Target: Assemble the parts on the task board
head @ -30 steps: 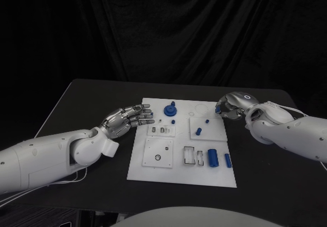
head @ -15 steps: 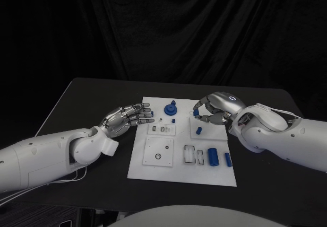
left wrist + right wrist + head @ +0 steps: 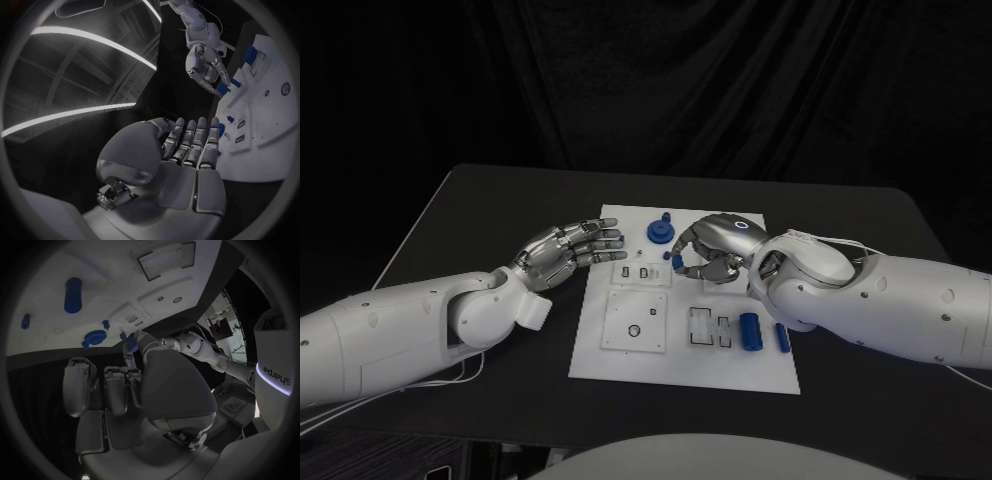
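The white task board (image 3: pixel 678 366) lies in the middle of the black table. My right hand (image 3: pixel 714 244) hovers over the board's far middle and pinches a small blue part (image 3: pixel 130 348) between thumb and fingertip; the left wrist view shows the part (image 3: pixel 222 89) at the fingertips too. Just left of that hand a blue round part (image 3: pixel 658 234) stands on the board. Two blue cylinders (image 3: pixel 750 332) lie near the board's right edge. My left hand (image 3: pixel 568 252) holds nothing, with its fingers spread beside the board's left edge.
Raised white blocks with slots and holes (image 3: pixel 640 322) sit on the board's left and middle. Bare black table (image 3: pixel 473 215) surrounds the board. My right forearm (image 3: pixel 877 300) crosses the board's right side.
My right hand has carried the small blue part leftward from the board's far right corner to its far middle. The left hand has stayed still.
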You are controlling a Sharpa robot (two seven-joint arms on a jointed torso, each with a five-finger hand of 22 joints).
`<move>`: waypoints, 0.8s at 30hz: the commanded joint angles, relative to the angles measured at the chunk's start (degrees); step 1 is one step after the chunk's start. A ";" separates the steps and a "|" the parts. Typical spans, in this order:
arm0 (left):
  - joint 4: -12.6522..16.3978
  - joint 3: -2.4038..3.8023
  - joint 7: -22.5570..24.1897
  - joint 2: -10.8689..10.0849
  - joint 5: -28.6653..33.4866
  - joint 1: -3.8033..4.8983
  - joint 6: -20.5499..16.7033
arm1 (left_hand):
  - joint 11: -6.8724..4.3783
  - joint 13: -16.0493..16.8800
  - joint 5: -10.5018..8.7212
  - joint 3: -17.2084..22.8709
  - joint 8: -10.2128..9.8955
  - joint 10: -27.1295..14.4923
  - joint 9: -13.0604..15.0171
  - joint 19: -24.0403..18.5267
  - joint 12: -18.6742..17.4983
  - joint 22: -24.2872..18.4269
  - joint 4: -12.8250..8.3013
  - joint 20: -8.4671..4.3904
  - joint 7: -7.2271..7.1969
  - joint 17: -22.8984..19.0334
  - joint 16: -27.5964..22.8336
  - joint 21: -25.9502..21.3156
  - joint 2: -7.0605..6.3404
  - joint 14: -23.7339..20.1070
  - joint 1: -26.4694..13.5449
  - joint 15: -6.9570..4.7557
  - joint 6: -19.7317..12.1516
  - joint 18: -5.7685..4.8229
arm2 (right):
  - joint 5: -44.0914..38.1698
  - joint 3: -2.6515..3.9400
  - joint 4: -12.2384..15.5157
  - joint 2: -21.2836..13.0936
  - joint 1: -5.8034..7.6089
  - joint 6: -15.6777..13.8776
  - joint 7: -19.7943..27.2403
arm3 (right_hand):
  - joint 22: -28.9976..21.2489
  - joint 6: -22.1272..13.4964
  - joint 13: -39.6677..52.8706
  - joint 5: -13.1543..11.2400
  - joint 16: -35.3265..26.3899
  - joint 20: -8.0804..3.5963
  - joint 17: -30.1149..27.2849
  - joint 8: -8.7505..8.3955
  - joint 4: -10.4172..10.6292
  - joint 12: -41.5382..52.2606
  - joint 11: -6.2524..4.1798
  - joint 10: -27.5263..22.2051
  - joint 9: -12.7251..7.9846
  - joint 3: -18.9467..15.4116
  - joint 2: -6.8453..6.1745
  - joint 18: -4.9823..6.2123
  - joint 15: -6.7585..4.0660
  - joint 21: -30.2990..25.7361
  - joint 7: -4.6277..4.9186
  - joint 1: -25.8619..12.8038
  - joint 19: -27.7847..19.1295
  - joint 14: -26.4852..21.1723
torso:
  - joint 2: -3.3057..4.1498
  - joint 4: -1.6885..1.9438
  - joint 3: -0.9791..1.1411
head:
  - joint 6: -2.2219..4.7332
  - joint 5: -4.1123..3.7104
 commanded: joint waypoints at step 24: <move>-0.30 0.05 -0.01 0.59 0.04 -0.07 0.69 | 0.29 0.10 -0.32 0.24 0.37 0.27 0.06 -0.42 0.33 0.11 -0.10 0.16 0.03 -0.01 0.21 0.41 -0.16 -0.16 -0.59 0.34 0.32 -0.88 | -4.04 0.06 -8.00 6.69 -2.09 5.27 -4.38 | 10.91 0.84 15.06 0.46 0.15 -0.03 15.10 0.13 -0.26 0.16 -0.22 5.97 1.87 -0.14 0.07 0.39 -0.27 -1.67 -0.63 0.16 -0.46 6.07 | 0.14 -0.15 0.03 | -0.34 -0.01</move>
